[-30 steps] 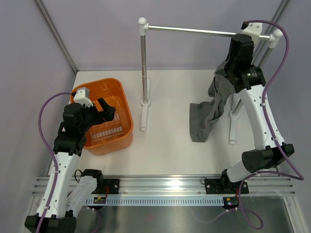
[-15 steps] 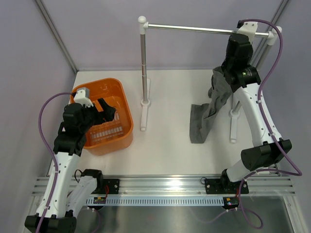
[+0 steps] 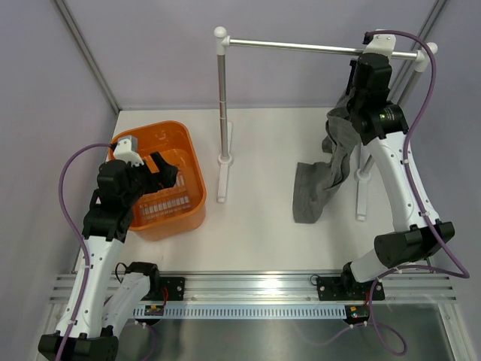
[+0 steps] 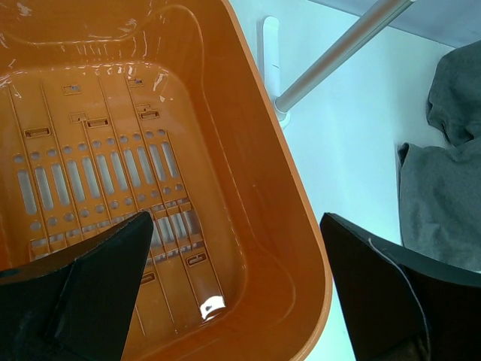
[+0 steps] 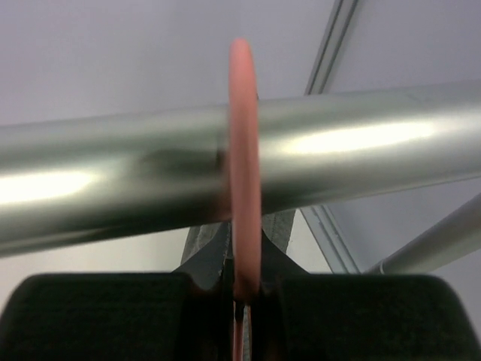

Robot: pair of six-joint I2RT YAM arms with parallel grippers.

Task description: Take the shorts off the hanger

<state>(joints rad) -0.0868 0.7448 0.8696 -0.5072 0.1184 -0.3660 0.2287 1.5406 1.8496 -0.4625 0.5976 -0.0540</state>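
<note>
The dark grey shorts (image 3: 314,188) hang below my right wrist, their lower end lying on the white table; they also show in the left wrist view (image 4: 443,195). My right gripper (image 5: 244,284) is shut on the hook of the pink hanger (image 5: 244,150), which stands right against the silver rail (image 5: 113,180). In the top view the hanger is hidden behind my right wrist (image 3: 370,75) at the rail's right end. A bit of grey cloth (image 5: 201,244) shows behind the fingers. My left gripper (image 4: 237,286) is open and empty above the orange basket (image 4: 301,226).
The silver rail (image 3: 316,49) with white end caps stands on two posts at the back of the table, its left post (image 3: 222,113) beside the orange basket (image 3: 161,135). Walls close in at the left, back and right.
My right arm has moved slightly by the rail and its gripper has shut, and the shorts shifted slightly. The left arm has not moved.
</note>
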